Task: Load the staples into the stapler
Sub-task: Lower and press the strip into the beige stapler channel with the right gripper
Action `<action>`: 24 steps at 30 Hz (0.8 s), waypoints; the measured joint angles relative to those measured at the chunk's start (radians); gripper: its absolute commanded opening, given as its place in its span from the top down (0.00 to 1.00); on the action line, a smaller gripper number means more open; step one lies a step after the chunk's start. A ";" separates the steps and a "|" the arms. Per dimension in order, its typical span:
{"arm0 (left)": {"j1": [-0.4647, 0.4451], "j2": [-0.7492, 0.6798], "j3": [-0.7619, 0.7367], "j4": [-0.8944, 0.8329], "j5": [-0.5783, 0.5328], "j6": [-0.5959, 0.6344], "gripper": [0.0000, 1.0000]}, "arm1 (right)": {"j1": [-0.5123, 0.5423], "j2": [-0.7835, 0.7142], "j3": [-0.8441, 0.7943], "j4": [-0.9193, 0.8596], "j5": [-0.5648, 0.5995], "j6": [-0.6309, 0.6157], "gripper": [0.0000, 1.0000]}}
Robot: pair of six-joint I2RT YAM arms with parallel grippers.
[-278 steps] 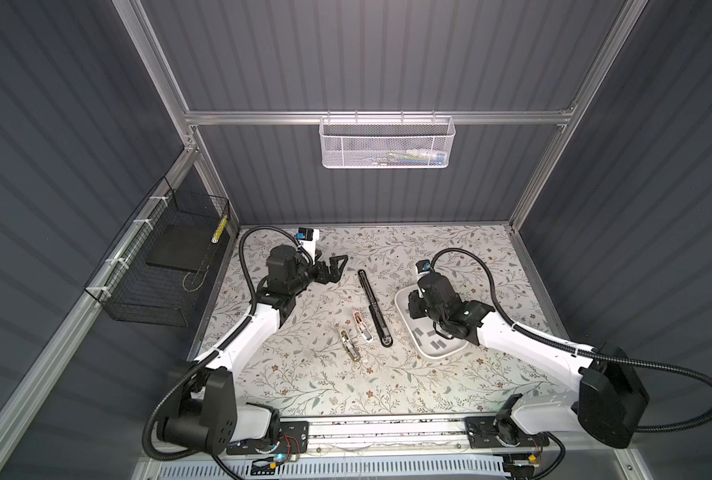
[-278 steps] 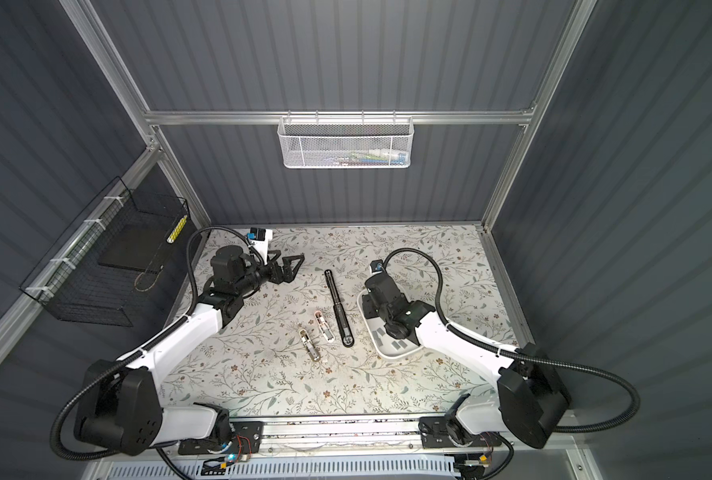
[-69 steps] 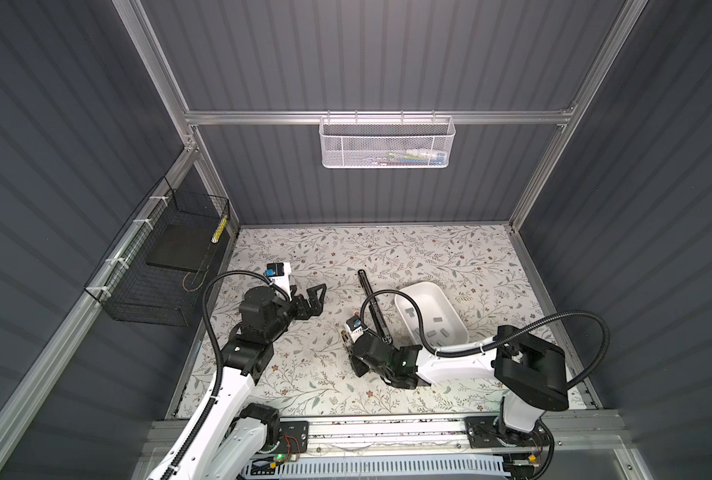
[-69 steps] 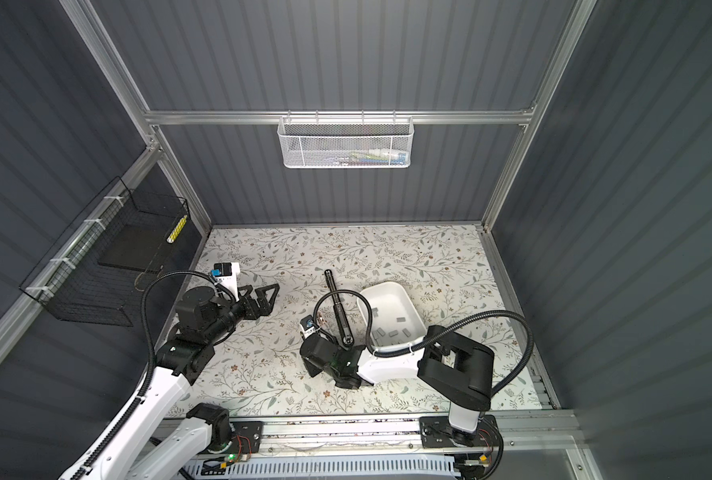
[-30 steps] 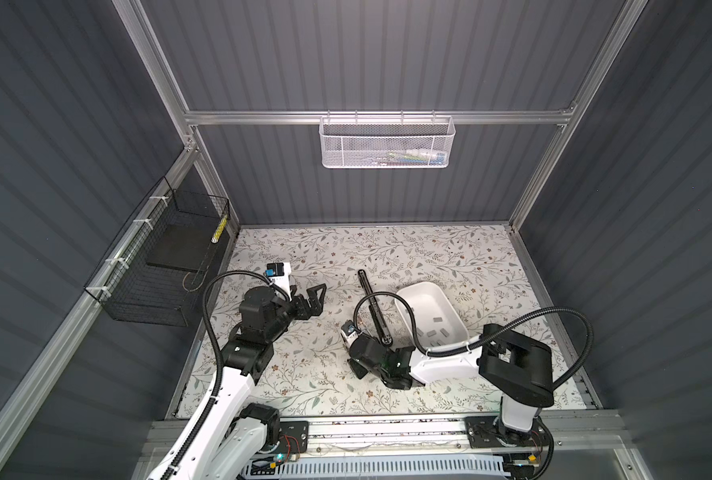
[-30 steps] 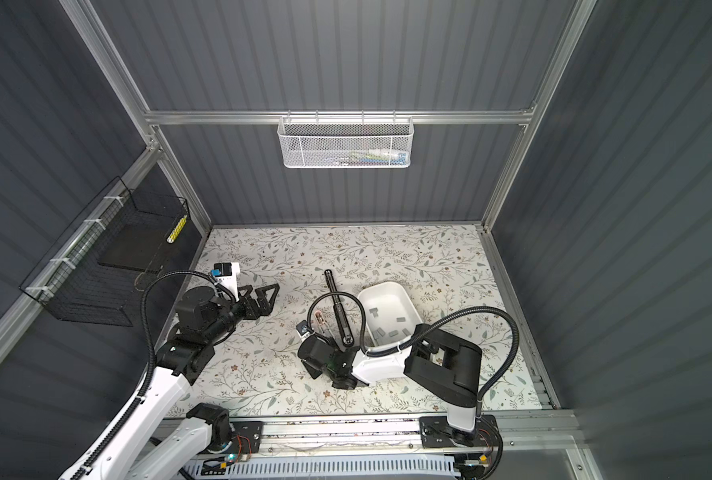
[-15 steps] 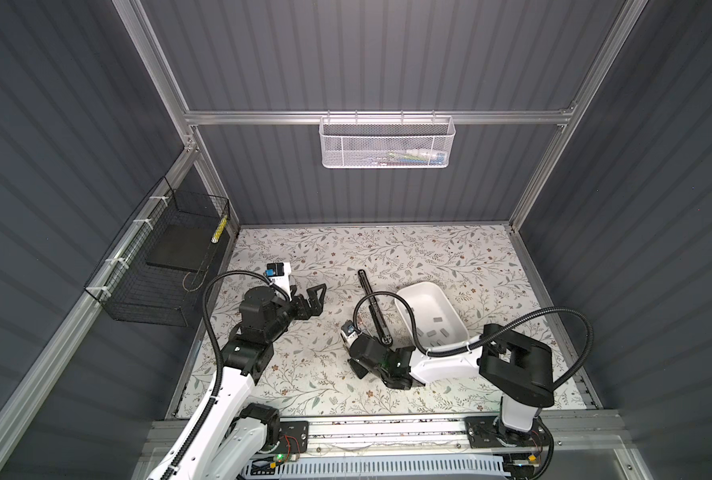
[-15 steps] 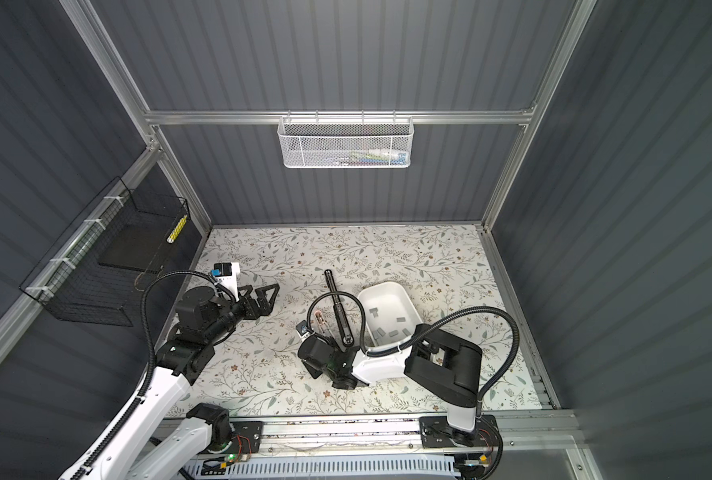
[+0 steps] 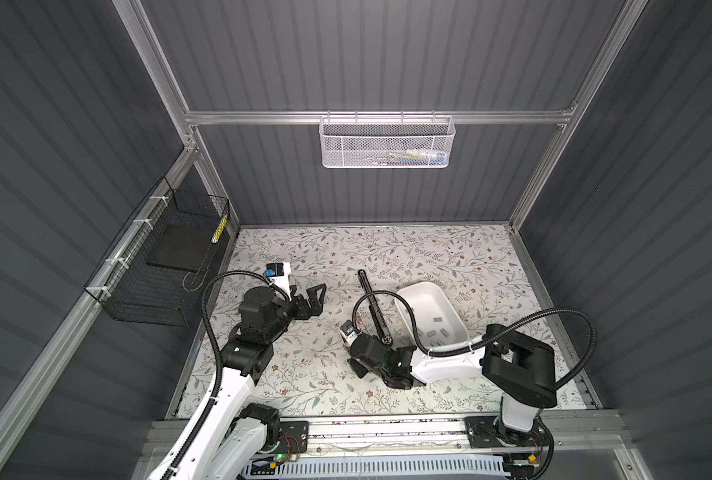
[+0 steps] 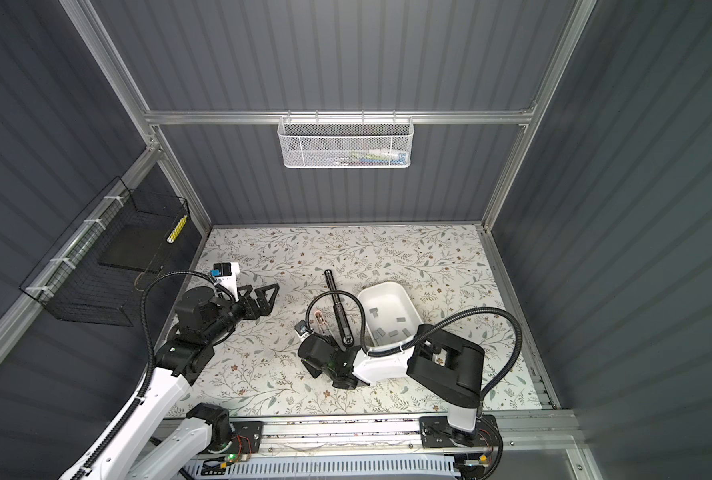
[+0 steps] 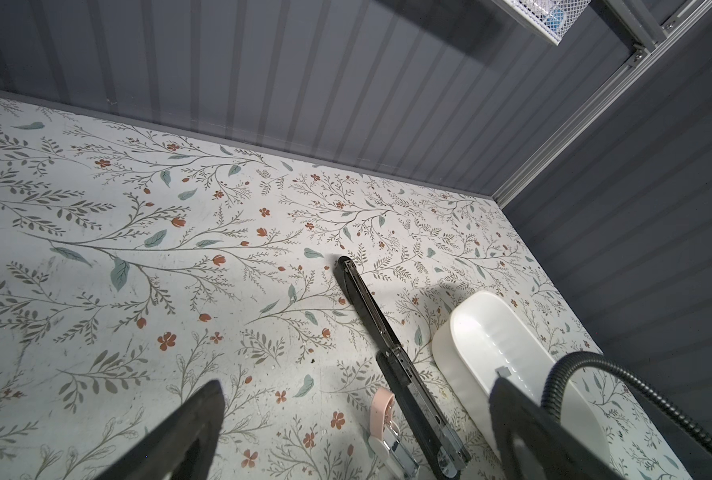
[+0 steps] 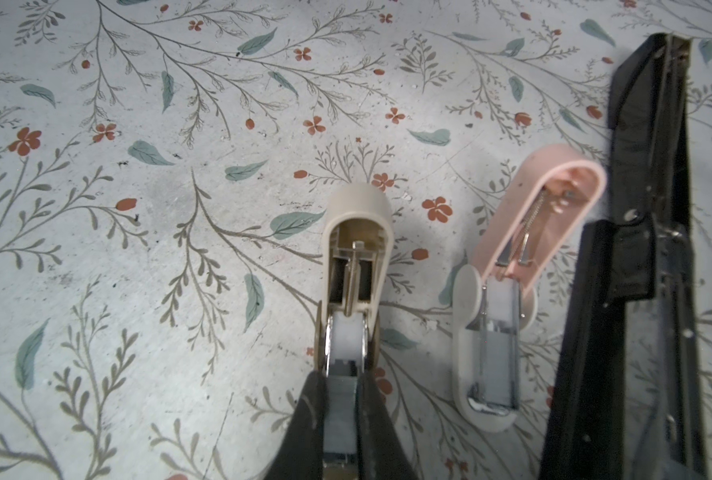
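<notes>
My right gripper [image 12: 340, 419] is shut on a grey strip of staples [image 12: 340, 409], which lies in line with the open channel of the small beige stapler [image 12: 356, 249]. In both top views this gripper [image 9: 356, 368] [image 10: 310, 365] hides that stapler. More staples [image 9: 437, 320] [image 10: 400, 320] lie in the white tray [image 9: 404, 291] [image 10: 367, 295]. My left gripper [image 9: 320, 300] [image 10: 273, 299] [image 11: 354, 382] hangs open and empty over the table's left part, away from the staplers.
An open pink stapler [image 12: 512, 291] [image 10: 320, 322] [image 11: 381, 411] lies beside the beige one. A long black stapler [image 12: 637, 249] [image 9: 374, 307] [image 11: 387, 345] lies opened out between it and the tray. Wire baskets hang on the back and left walls.
Nine seconds ago my right gripper was at the tray; it now sits at the staplers and the tray has shifted. Nothing has visibly moved in the last second.
</notes>
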 measured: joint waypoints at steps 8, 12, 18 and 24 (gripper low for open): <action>0.000 0.000 0.000 0.000 0.000 0.000 0.00 | 0.000 0.000 0.000 0.000 0.001 -0.007 1.00; 0.000 0.000 0.000 0.000 0.000 0.000 0.01 | 0.000 0.000 0.000 0.000 0.003 -0.010 1.00; 0.000 0.000 0.000 0.000 0.000 0.000 0.01 | 0.000 0.004 0.000 -0.001 0.005 -0.012 1.00; 0.000 0.000 0.000 0.000 0.000 0.000 0.00 | 0.000 0.012 0.000 -0.001 0.005 -0.013 1.00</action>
